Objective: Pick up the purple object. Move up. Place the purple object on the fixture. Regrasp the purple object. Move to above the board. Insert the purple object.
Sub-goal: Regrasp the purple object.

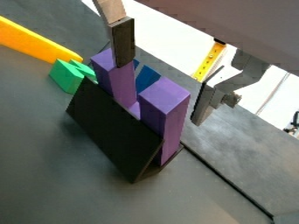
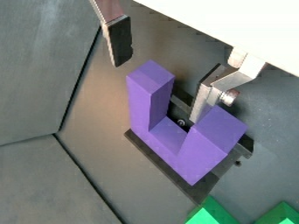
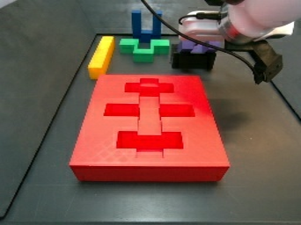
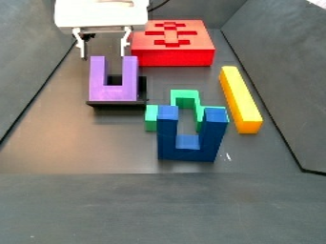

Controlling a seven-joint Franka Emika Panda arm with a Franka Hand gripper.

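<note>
The purple object is a U-shaped block standing with its prongs up on the dark fixture. In a side view only a bit of the purple object shows under the arm. My gripper hangs open just over the prongs, one finger to each side of just one prong, holding nothing. The red board with cross-shaped recesses lies flat beside the fixture.
A blue two-pronged piece stands against a green block close to the fixture. A yellow bar lies along the tray's edge.
</note>
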